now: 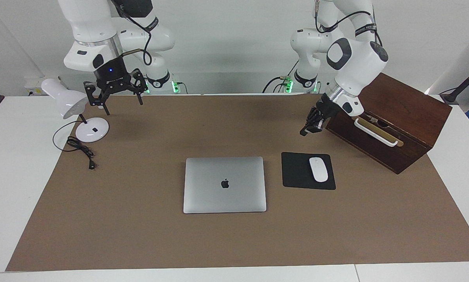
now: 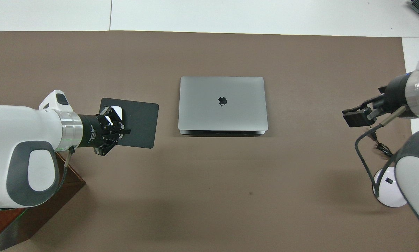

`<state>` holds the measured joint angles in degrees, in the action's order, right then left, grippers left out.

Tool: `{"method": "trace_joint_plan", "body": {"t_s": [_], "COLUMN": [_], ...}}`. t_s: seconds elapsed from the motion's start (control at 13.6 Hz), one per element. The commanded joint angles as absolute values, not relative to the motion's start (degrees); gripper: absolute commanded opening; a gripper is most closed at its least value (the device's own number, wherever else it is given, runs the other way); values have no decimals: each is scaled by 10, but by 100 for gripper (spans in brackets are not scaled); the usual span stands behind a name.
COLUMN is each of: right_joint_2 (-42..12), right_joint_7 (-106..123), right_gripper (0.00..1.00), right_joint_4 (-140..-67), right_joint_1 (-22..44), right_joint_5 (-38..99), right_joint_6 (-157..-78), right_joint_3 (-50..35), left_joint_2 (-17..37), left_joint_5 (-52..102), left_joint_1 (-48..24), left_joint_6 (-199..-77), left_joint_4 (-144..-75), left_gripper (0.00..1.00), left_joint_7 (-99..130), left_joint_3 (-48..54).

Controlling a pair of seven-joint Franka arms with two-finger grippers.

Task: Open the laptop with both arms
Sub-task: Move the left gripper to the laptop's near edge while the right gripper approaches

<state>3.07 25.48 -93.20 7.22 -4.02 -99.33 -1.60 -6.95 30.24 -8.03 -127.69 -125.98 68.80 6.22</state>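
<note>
Nothing is opened yet: the laptop point(image 1: 224, 185) is lying shut, lid down, well apart from both grippers. The left gripper point(image 1: 308, 129) is hanging pinched shut and empty above the mat; the right gripper point(image 1: 119, 98) is spreading wide

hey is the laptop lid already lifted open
No, the laptop lies flat on the brown mat with its lid down, logo facing up, and neither gripper touches it.

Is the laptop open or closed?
Closed: the laptop lies flat with its lid down, logo on top, no keys showing.
</note>
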Motion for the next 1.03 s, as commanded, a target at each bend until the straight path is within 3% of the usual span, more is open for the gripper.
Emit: {"method": "trace_joint_plan", "body": {"t_s": [0.0, 0.07, 0.52, 0.96], "right_joint_2": [40, 41, 60, 68], "right_joint_7": [314, 344, 501, 504], "right_gripper": [100, 100, 100, 100], "right_joint_4": [-947, -954, -1014, -1048], "right_joint_1": [97, 110, 148, 189], "right_joint_5": [-69, -85, -157, -169], "right_joint_6": [-1022, -1033, -1145, -1175], "right_joint_3": [-16, -16, -16, -16], "left_joint_2": [-57, -55, -23, 49], "left_joint_5": [345, 375, 614, 826], "left_joint_1": [-95, -121, -112, -123], "left_joint_6": [-1345, -1400, -1419, -1431], "left_joint_4": [-1286, -1302, -1333, -1335], "left_gripper": [0, 0, 0, 0], "left_joint_7": [699, 709, 712, 571], "left_joint_3": [56, 55, 55, 55]}}
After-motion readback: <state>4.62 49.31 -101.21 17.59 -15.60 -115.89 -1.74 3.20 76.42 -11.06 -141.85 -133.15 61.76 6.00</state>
